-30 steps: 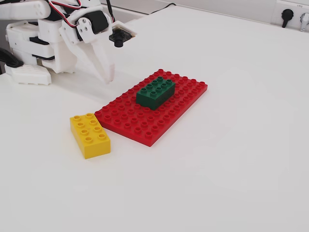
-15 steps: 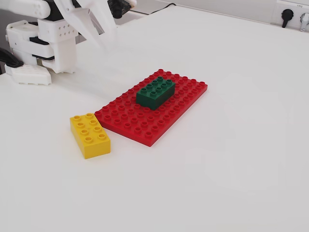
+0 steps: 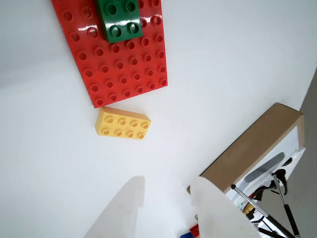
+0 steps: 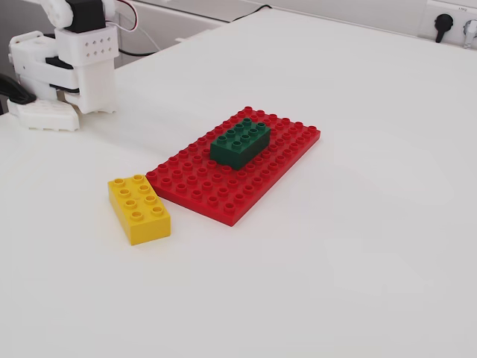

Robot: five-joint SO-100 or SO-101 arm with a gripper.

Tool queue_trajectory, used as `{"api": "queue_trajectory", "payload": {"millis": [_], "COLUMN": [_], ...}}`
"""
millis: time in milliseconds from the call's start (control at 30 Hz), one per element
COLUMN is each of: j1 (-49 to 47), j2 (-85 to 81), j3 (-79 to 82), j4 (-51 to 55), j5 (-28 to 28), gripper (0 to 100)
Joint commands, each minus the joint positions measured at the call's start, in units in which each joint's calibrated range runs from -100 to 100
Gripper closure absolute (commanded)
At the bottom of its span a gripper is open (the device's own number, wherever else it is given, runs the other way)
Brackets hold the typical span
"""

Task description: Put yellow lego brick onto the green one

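The yellow lego brick lies flat on the white table, studs up, just off the short edge of the red baseplate. The green brick is seated on the baseplate, cut off by the wrist view's top edge. My gripper is open and empty; its two white fingers enter from the bottom edge, well short of the yellow brick. In the fixed view the yellow brick sits left of the baseplate, the green brick at its middle, and the white arm stands folded at the top left.
A brown-topped box with tools beside it sits at the wrist view's lower right, off the table edge. A wall socket and cables are at the back of the fixed view.
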Motion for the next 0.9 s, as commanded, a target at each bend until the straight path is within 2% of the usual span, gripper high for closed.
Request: {"api": "queue_trajectory", "payload": {"millis": [0, 200, 467, 633, 867], "j1": [4.8, 12.6, 18.0, 18.8, 18.4], "j2": [7.9, 16.6, 18.0, 18.0, 18.0], "j3": [-6.1, -6.8, -6.5, -0.2, 15.3], "j4": [0.1, -1.8, -4.8, -7.5, -20.3], "j5": [3.6, 16.3, 27.8, 32.7, 37.9], "gripper": [89, 89, 89, 89, 89]}}
